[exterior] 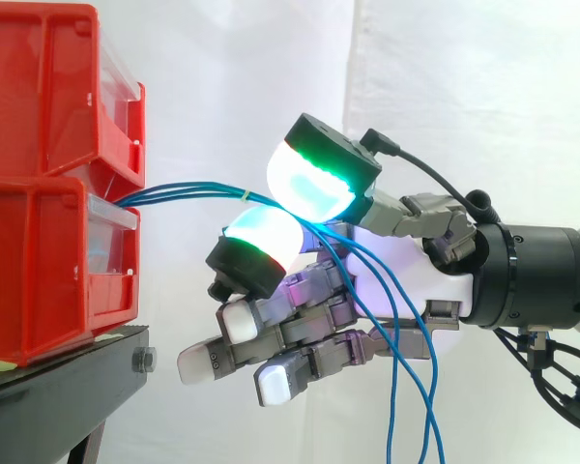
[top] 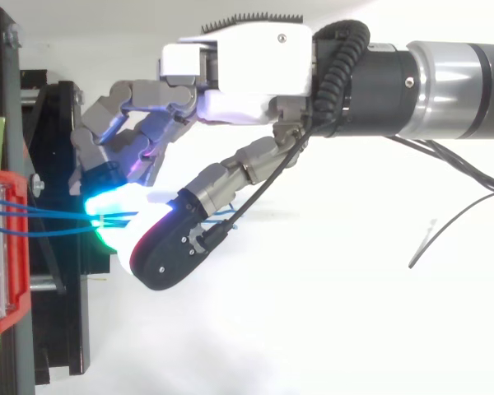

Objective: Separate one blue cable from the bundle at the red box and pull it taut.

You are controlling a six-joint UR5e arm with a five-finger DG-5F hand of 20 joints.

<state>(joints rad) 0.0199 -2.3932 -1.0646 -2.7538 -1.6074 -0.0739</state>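
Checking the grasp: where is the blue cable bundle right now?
In the side view the blue cables run right from the red bins into the pinch between the hand's green-glowing pads, then hang down past its palm.

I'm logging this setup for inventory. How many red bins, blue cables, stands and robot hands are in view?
2 red bins, upper stacked on lower
3 blue cables, as far as strands separate
1 black stand
1 hand
Total: 7
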